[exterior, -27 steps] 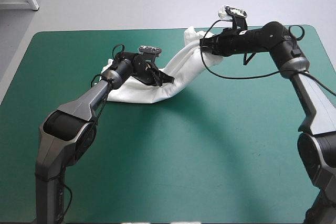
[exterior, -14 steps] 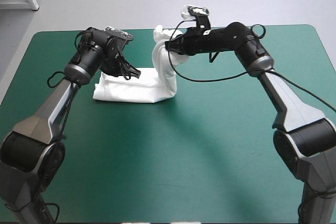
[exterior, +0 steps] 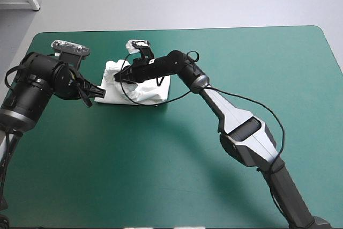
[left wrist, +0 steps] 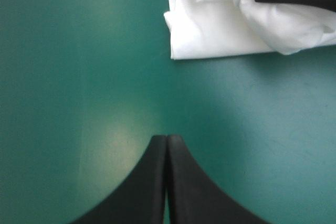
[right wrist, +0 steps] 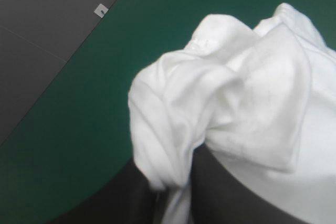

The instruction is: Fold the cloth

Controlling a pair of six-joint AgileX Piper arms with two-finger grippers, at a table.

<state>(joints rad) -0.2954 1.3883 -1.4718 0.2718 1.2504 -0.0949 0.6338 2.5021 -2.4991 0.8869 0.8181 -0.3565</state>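
Observation:
The white T-shirt [exterior: 140,88] lies as a folded bundle on the teal-green cover, left of the table's middle and toward the far side. My right gripper [exterior: 119,76] reaches across the bundle to its left end and is opening on a bunched fold of the T-shirt [right wrist: 236,103], which drapes over the right gripper [right wrist: 176,195] and hides its tips. My left gripper [exterior: 100,93] sits just left of the bundle, clear of it. In the left wrist view the left gripper [left wrist: 167,141] is shut and holds nothing, with the T-shirt's corner [left wrist: 215,38] ahead of it.
The table's far left edge [right wrist: 79,56] runs close beyond the bundle, with grey floor past it. Bare teal-green cover [exterior: 177,175] spreads across the near half and the right side of the table.
The right gripper has carried the shirt's raised end leftward and down over the bundle. The left gripper has lifted and drawn back to the left, off the cloth.

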